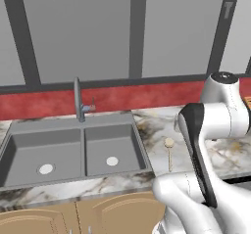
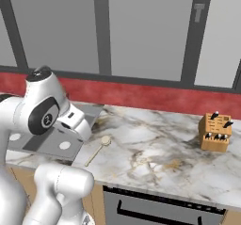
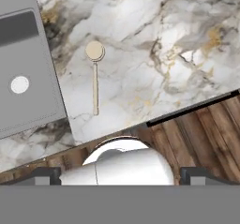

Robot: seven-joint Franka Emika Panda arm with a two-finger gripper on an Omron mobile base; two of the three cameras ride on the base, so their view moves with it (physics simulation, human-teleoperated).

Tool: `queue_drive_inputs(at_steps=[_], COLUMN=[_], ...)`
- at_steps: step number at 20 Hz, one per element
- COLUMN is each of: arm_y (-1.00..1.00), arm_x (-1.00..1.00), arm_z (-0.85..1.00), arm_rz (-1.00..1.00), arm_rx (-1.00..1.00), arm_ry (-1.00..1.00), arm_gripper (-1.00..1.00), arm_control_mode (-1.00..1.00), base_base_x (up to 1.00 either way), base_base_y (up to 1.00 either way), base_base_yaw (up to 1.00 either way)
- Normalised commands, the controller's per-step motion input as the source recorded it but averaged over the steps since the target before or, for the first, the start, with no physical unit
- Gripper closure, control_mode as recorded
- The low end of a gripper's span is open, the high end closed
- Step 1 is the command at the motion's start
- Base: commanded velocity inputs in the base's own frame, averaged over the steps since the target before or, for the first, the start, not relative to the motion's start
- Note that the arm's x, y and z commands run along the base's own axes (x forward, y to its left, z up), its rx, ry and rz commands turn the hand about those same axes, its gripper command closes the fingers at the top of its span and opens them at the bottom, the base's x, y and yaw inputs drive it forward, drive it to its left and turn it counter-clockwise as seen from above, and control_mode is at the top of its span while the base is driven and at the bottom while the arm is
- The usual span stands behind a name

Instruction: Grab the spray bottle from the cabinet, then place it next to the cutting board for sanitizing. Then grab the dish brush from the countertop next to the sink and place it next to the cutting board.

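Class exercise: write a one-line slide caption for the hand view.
Looking down past the open gripper at the dish brush lying on the marble countertop beside the sink.

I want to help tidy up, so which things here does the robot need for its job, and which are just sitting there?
For the job:
- dish brush
- countertop
- sink
- gripper, open, above the counter's edge

Just sitting there:
- knife block
- tap
- low cupboard doors
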Motion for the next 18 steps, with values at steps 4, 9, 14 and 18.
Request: queue_drive_inputs(at_steps=[4, 9, 14, 18], arm_y=[0.0, 0.0, 0.0, 0.0], arm_x=[0.59, 0.64, 0.59, 0.44], arm_z=[-0.5, -0.44, -0.47, -0.51], arm_rz=[0.01, 0.01, 0.02, 0.01], arm_rx=[-0.01, 0.0, 0.0, 0.0], arm_ry=[0.0, 0.11, 0.19, 0.14], arm_gripper=[-1.0, -1.0, -1.0, -1.0], arm_control_mode=[-1.0, -1.0, -1.0, -1.0], base_base_x=[0.0, 0.0, 0.0, 0.0], base_base_y=[0.0, 0.0, 0.0, 0.0], base_base_yaw=[0.0, 0.0, 0.0, 0.0])
